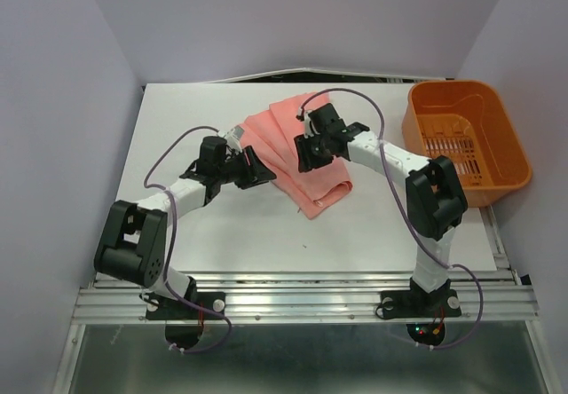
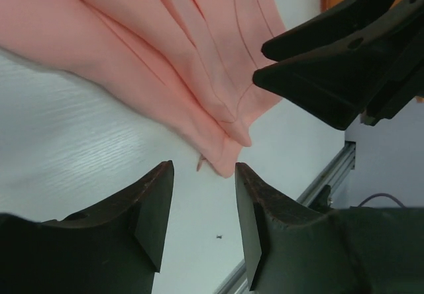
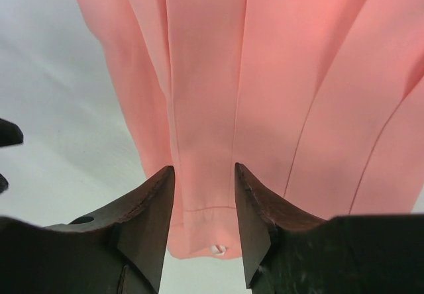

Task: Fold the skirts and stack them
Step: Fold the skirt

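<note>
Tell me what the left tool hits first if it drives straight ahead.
Most likely the skirt: its folded corner lies right ahead of the open left tool. How high the tool rides above the table is unclear.

Top external looks steeply down from behind the arm bases [image 1: 191, 305] over the whole table [image 1: 222, 225]; both wrist cameras peer close past their fingers [image 2: 149, 214] at the pleated skirt [image 3: 265, 75], shared by all views
</note>
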`<state>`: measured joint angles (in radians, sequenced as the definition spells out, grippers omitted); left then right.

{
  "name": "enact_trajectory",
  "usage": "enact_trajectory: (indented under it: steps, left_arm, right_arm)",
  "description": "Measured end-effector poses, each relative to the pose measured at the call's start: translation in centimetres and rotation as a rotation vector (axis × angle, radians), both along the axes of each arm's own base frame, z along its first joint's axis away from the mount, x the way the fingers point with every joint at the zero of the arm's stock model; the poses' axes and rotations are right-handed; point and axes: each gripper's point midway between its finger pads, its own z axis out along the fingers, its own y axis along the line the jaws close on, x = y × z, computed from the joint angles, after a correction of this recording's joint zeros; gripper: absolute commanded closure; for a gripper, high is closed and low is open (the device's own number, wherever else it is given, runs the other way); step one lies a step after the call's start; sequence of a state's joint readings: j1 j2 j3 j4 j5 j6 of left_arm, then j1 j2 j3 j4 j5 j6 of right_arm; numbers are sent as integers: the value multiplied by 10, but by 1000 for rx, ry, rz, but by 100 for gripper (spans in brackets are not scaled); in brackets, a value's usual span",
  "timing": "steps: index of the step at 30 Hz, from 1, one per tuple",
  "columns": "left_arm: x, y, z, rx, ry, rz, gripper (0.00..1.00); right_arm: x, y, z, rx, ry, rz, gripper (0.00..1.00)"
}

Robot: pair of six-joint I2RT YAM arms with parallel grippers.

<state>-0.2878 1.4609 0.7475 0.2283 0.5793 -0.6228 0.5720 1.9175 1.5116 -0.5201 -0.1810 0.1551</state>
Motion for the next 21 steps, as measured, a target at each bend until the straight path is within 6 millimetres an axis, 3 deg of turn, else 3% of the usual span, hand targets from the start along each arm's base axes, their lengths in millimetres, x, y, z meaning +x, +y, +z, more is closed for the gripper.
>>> enact_trajectory:
  steps: [3, 10, 14, 21]
  left_arm:
    - [3, -14, -3, -44, 35, -3, 55]
    - [22, -31, -38, -74, 186, 20, 55]
    - [24, -40, -48, -76, 227, 16, 55]
    - [19, -40, -71, -42, 292, 29, 62]
  right_arm:
    - [-2, 6, -9, -17, 21, 13, 51]
    - [-16, 17, -35, -78, 93, 53, 49]
    - [-23, 19, -36, -90, 105, 68, 50]
    - [-28, 21, -39, -104, 108, 90, 65]
